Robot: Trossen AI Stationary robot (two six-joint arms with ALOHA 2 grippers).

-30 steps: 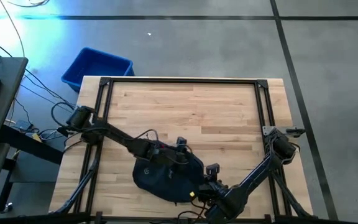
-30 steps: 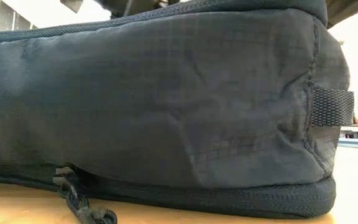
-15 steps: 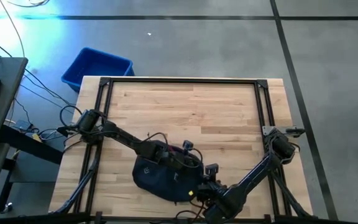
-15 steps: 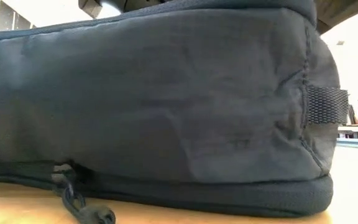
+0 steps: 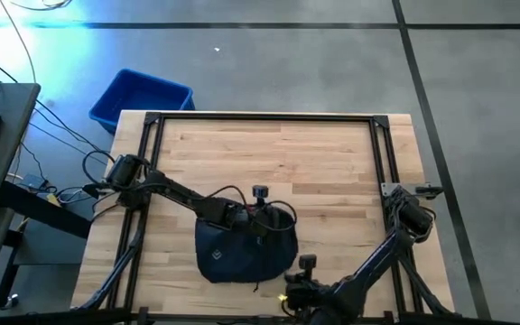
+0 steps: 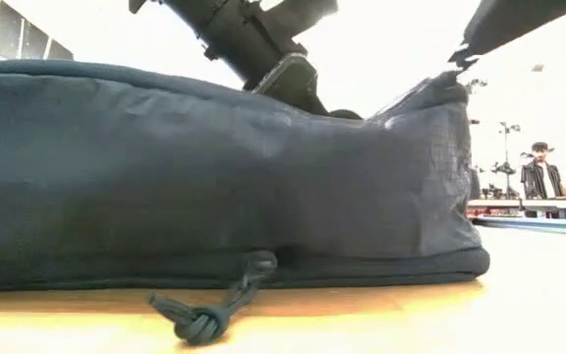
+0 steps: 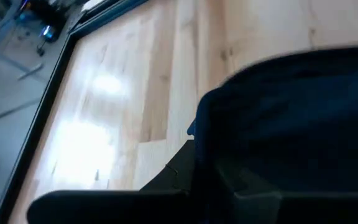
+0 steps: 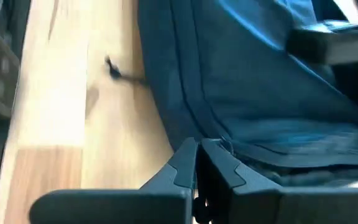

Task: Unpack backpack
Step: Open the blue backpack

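1. The wooden table (image 5: 332, 162) carries a black frame along its edges, and both arms reach in over its near half.
2. The backpack (image 5: 242, 253), dark navy soft fabric with a small white logo on its front, lies flat near the table's front edge, a little left of centre. In the low view the backpack (image 6: 165, 187) fills most of the picture, its right end pulled up into a peak.
3. The bright blue bin (image 5: 141, 97) stands on the floor just beyond the table's far left corner, well apart from the bag.
4. The left arm stretches from the table's left side to the bag's far edge. The left gripper (image 5: 253, 219) sits at the top of the bag, among dark fabric and loops of cable. From its wrist camera the fingers show along the bottom edge, against the navy fabric; they are pressed together, and whether they pinch anything cannot be told.
5. The right arm comes from the table's right side along the front edge. The right gripper (image 5: 298, 287) is just beside the bag's front right corner. In its wrist view the right gripper (image 8: 199, 163) has its fingertips pressed together right at the bag's zipper seam.
6. A knotted dark zipper cord (image 6: 204, 317) lies on the wood in front of the bag.
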